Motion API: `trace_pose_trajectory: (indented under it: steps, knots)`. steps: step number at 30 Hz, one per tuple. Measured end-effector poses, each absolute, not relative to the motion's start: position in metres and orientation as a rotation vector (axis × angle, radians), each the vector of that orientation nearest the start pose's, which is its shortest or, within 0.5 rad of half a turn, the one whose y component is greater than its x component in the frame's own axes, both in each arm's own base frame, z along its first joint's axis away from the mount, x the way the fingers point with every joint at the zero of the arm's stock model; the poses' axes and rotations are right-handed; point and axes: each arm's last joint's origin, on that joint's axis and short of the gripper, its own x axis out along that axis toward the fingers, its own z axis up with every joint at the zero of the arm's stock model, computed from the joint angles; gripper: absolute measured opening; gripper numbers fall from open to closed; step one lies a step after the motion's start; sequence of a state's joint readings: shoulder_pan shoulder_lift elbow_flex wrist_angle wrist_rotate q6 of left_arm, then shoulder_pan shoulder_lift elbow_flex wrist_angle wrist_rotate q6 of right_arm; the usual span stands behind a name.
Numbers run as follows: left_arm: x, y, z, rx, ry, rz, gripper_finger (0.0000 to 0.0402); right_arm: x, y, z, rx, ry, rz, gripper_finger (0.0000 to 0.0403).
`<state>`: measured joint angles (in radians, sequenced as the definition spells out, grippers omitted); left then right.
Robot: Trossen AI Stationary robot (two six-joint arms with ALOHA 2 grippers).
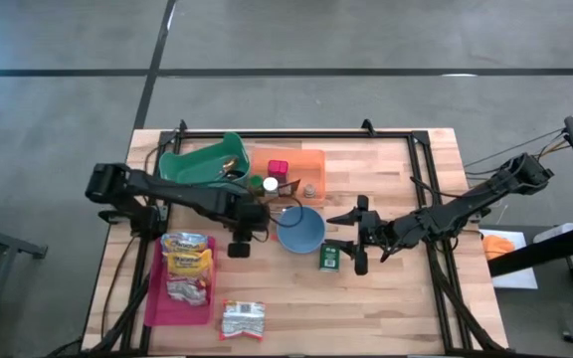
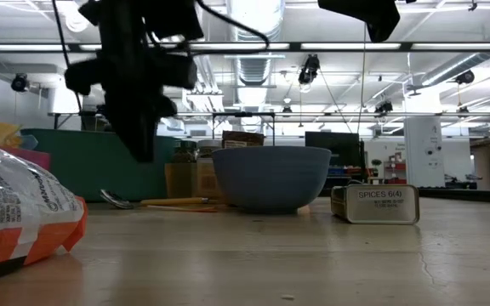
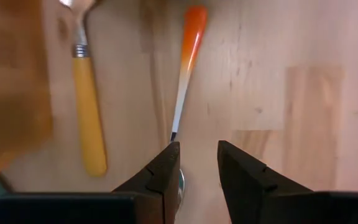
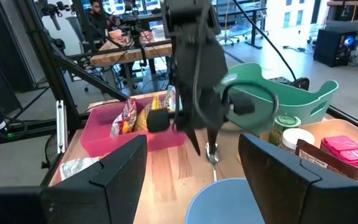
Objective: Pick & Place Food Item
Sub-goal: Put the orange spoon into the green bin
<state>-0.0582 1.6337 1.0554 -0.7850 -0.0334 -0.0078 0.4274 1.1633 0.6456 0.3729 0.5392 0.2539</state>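
Note:
My left gripper (image 1: 259, 215) points down over the table just left of the blue bowl (image 1: 301, 231), its fingers (image 3: 166, 171) narrowly open with bare wood between them. Two spoons lie flat there, one with an orange-and-white handle (image 3: 188, 50) and one with a yellow handle (image 3: 89, 106). The orange spoon's metal end (image 3: 180, 182) shows beside one finger; whether they touch, I cannot tell. Snack bags (image 1: 187, 261) lie in the pink tray (image 1: 155, 298). My right gripper (image 1: 352, 239) hangs wide open above the green spice tin (image 1: 328, 258).
A green container (image 1: 207, 159) and an orange tray (image 1: 301, 164) holding small jars and a pink box stand at the back. A foil packet (image 1: 242, 320) lies near the front edge. The spice tin (image 2: 374, 204) lies right of the bowl (image 2: 270, 177).

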Motion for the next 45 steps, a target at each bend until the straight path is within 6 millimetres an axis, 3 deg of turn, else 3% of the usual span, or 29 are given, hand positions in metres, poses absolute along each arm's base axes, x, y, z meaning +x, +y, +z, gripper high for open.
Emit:
trace_pose_trajectory:
  steps: [8,17,20,35,45]
  knots:
    - [0.305,-0.019,0.161,0.114,1.42,-0.064,0.0115,0.233,0.091,0.263,0.189,0.121,-0.081,0.0249]
    - [0.308,-0.019,0.156,0.116,1.388,-0.066,0.0227,0.233,0.091,0.263,0.184,0.121,-0.079,0.0249]
    - [0.306,-0.019,0.154,0.143,1.397,-0.088,0.0248,0.233,0.091,0.263,0.186,0.121,-0.077,0.0249]
    - [0.295,-0.012,0.135,0.198,1.407,-0.142,0.0246,0.233,0.091,0.264,0.188,0.118,-0.077,0.0249]
    - [0.294,-0.002,0.134,0.067,1.405,-0.173,0.0245,0.233,0.091,0.264,0.189,0.116,-0.076,0.0249]
